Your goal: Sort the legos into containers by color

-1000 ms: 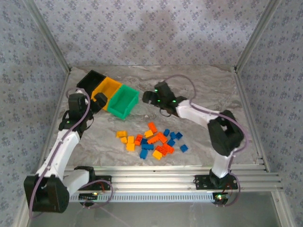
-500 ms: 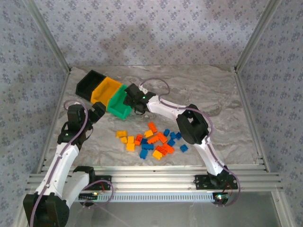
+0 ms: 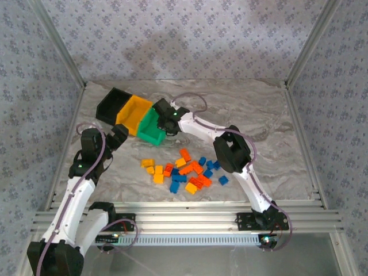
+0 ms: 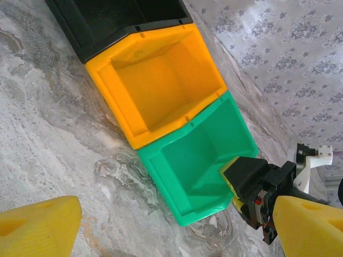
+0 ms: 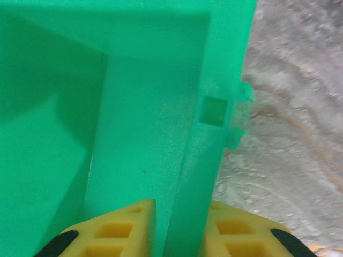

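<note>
The right claw [image 5: 179,227] is clamped on a wall of the green bin [image 5: 134,107], yellow tips pressing it from inside and outside. That shows plainly from its own wrist, while from above it just sits at that bin's far right corner. The left claw [image 3: 119,136] hangs spread wide just left of the green bin. Its camera looks into the yellow bin [image 4: 161,80] and black bin [image 4: 118,21] joined in a row beyond the green one. The legos [image 3: 184,169] lie loose on the desk [image 3: 259,115], near the green bin's front.
</note>
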Available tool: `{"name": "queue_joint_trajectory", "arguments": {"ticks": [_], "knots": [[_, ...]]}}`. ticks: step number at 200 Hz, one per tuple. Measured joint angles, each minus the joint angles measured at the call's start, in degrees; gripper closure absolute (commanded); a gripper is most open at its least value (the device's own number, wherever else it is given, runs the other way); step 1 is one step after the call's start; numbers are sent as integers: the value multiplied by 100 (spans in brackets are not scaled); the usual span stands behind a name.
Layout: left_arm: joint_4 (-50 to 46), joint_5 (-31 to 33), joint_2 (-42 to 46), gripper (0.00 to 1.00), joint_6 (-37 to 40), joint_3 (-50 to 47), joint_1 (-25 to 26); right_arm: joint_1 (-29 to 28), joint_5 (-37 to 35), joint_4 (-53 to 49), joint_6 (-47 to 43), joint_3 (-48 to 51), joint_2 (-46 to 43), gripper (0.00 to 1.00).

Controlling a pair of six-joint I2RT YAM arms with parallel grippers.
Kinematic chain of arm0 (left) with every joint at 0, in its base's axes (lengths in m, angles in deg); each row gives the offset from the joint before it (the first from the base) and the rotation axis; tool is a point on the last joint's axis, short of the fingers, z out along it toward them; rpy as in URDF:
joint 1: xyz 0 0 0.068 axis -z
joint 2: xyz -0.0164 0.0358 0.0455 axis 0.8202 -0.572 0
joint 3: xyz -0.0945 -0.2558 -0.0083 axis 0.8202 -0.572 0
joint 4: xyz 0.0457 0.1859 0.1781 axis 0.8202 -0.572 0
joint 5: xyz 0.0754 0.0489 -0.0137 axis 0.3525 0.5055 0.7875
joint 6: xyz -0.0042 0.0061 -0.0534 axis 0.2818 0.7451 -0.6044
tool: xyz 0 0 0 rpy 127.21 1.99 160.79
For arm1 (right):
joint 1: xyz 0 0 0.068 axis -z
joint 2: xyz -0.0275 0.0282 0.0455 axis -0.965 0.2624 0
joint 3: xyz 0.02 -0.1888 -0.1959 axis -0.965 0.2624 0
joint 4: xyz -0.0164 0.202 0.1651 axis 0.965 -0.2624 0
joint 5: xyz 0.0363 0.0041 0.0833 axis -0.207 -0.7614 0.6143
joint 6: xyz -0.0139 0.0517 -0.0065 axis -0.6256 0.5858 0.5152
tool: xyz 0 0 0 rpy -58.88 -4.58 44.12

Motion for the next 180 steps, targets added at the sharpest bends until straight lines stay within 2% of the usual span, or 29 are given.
{"name": "queue_joint_trajectory", "arguments": {"ticks": [40,66,106,149,180], "knots": [[-11,-66,-9,8,-44,0,33,286,103,-133,-452,94,-103,100],[-26,-155,-74,8,-42,0,52,540,136,-243,-841,466,-374,100],[-160,-372,-125,9,-37,0,109,1244,282,-343,-1773,1344,-1034,100],[-295,-568,-125,8,-39,0,264,2098,942,-293,-3053,2293,-1762,100],[-323,-581,-122,8,-42,0,503,2446,1246,-289,-3740,2686,-1991,100]]}}
